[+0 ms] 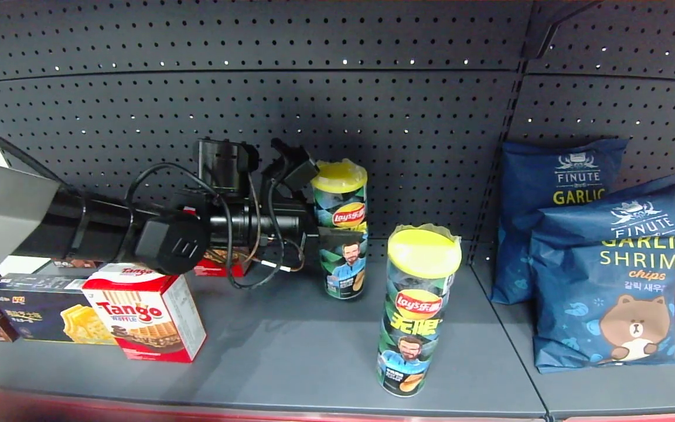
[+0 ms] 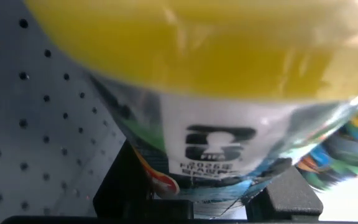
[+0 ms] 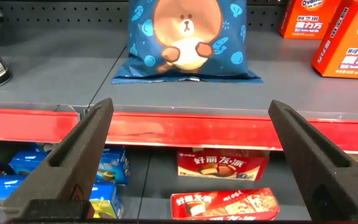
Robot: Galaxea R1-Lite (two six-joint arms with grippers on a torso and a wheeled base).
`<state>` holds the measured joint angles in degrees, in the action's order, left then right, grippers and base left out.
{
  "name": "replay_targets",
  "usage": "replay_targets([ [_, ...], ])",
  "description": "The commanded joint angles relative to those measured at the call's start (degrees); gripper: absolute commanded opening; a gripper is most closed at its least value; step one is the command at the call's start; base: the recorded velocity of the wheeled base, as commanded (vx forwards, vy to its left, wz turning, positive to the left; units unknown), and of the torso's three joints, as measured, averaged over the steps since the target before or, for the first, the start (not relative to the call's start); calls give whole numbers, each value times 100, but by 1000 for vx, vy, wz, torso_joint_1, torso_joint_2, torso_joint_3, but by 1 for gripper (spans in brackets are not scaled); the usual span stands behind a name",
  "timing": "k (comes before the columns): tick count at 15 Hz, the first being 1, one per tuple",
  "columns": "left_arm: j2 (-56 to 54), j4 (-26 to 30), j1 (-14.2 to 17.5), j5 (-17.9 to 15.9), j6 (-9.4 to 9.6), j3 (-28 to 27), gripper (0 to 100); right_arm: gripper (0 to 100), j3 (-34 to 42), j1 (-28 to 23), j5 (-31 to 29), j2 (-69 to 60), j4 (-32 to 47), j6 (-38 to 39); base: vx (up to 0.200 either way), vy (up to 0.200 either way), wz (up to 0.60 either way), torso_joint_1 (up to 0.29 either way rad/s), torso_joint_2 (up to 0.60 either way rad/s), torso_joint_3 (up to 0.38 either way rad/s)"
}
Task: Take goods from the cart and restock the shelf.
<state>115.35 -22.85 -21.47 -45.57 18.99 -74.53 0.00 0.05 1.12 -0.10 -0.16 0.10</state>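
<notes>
Back of shelf [image 1: 290, 351]: left gripper [image 1: 333, 235] clamps chip can [image 1: 340, 202] mid-body.
Handling: likely light, stiff, slick; squeeze gently.
Right gripper [image 3: 191, 112]: jaws apart, empty.

1. Rear crisp can [image 1: 346, 269]: a tall tube with a yellow lid and a green, blue and black wrap. It is upright at the back of the shelf [image 1: 290, 351], close to the pegboard wall, and clasped at mid-height by the left tool [image 1: 337, 234]. Whether its base touches the shelf cannot be told
2. Front crisp can [image 1: 416, 310]: the same design, standing free and upright near the shelf's front edge, apart from the rear can
3. Shelf: a flat dark grey board with a red front lip
</notes>
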Motion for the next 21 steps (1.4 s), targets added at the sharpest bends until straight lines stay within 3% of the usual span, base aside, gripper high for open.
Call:
replay_targets([
  [1,322,26,2,-5,8,-290,0,100,0,4,2,10,-2,-1,0,0,0,0,0,0],
  [12,823,272,-147,-119,-1,-975,0,100,0,4,2,10,-2,-1,0,0,0,0,0,0],
  [21,1095,298,-261,-119,-1,-1213,0,100,0,4,2,10,-2,-1,0,0,0,0,0,0],
])
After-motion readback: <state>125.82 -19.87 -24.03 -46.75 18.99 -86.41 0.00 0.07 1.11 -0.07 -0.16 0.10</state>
